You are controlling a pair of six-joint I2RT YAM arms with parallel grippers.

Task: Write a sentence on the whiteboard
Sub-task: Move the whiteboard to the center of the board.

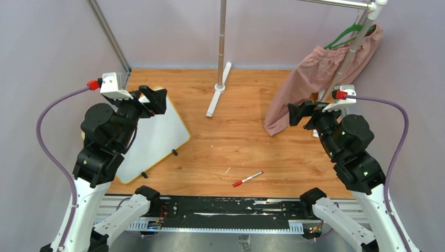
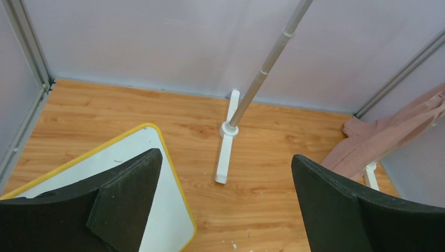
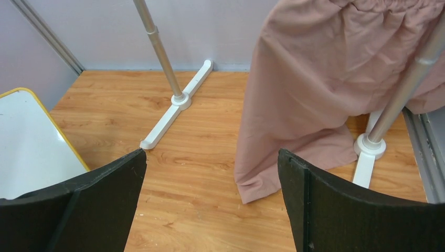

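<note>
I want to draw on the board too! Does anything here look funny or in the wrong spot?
The whiteboard lies crooked, twisted at an angle on the table's left side, and looks blank. The red-capped marker lies loose near the front edge, apart from the board. Pink trousers hang from a rack. Nothing looks spilled or broken.

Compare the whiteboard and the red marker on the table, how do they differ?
The whiteboard is a broad white rectangle with a yellow rim; the marker is a thin stick with a red cap. The whiteboard lies on the left, partly under the left arm; the marker lies near the front middle, clear of both arms. Both rest flat on the wooden table, and no pincer touches either.
</note>
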